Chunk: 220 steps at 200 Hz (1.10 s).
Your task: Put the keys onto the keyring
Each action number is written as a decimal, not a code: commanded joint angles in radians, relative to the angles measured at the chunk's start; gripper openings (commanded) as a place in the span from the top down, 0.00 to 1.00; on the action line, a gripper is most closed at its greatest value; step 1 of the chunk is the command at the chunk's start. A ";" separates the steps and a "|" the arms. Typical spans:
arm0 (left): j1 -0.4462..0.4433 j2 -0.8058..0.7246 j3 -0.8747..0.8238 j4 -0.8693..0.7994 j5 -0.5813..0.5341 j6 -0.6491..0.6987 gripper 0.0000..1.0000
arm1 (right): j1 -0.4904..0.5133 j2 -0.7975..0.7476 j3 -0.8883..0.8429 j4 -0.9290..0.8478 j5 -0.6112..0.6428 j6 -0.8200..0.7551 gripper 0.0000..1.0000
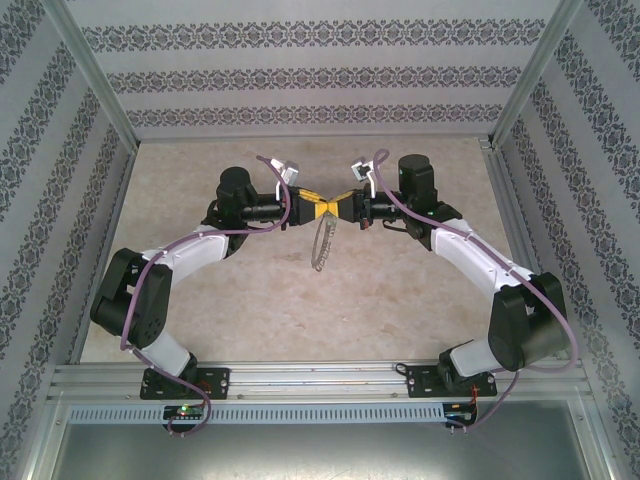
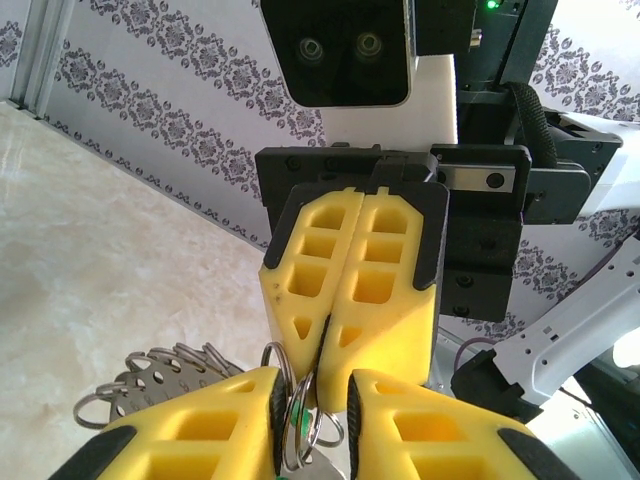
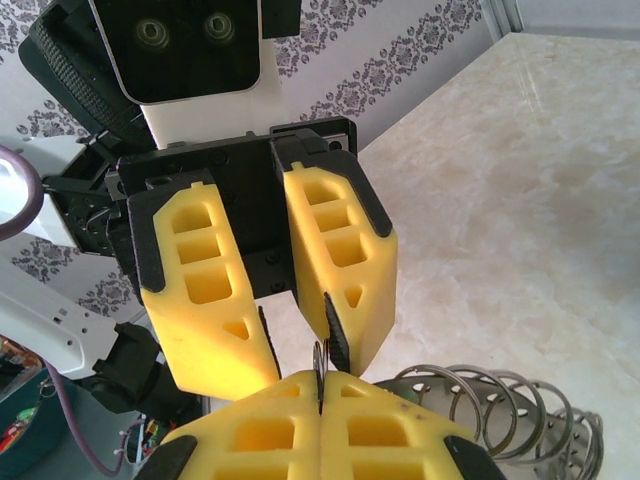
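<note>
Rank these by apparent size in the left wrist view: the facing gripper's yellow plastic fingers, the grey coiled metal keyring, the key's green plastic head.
Largest: the right gripper, its yellow plastic fingers.
Then the grey coiled metal keyring, partly hidden.
Smallest: the green plastic key head, mostly hidden.

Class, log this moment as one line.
tools tip-to-tip mid-air | right tool: shut on keyring | left tool: around key, grip unclear

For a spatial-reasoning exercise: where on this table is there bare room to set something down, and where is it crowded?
Bare tabletop lies between left arm, right arm and front rail, and along the back wall. Crowded at centre: left claw and right claw meet tip to tip, the keyring dangling beneath.
</note>
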 commanded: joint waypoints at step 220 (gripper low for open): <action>-0.008 0.001 -0.006 0.093 0.035 -0.011 0.82 | -0.025 -0.007 0.010 0.065 -0.017 0.012 1.00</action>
